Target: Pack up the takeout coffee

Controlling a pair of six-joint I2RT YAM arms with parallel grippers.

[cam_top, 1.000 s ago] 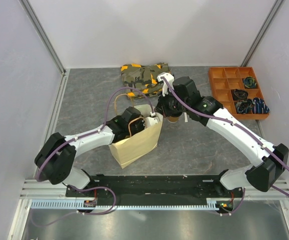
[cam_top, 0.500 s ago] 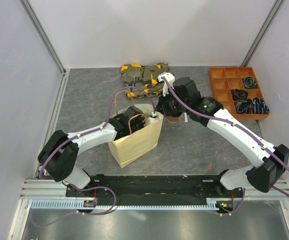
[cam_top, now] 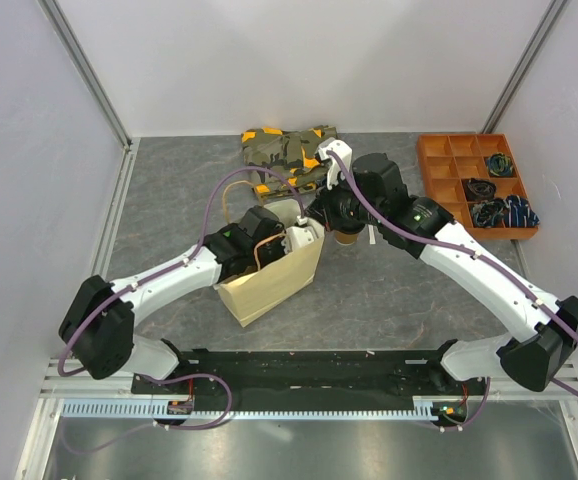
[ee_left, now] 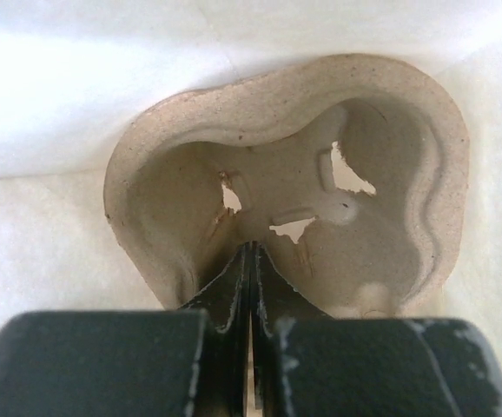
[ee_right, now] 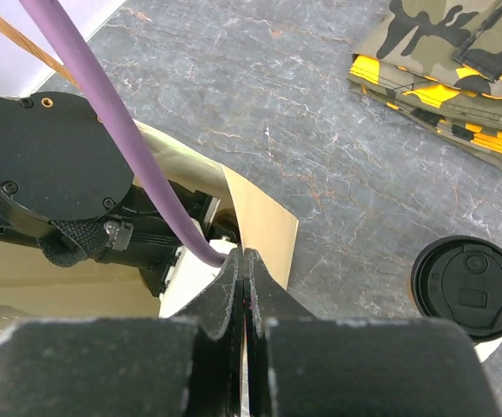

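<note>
The takeout coffee (ee_right: 468, 287), a small cup with a round black lid, stands on the table right of the tan paper bag (cam_top: 269, 285). In the top view the coffee (cam_top: 347, 237) shows partly under my right arm. My left gripper (ee_left: 251, 252) is down inside the bag, shut on the near wall of the brown two-hole pulp cup tray (ee_left: 390, 165). My right gripper (ee_right: 249, 256) is shut on the bag's upper rim (ee_right: 264, 217) and shows at the bag's mouth in the top view (cam_top: 321, 212).
A folded camouflage cloth (cam_top: 284, 150) lies behind the bag. An orange compartment organizer (cam_top: 459, 160) with small items sits at the back right. Grey walls close in the table on three sides.
My left arm has risen slightly in the bag, with its elbow swinging out to the left. The bag's mouth has shifted slightly. My right arm has barely moved.
</note>
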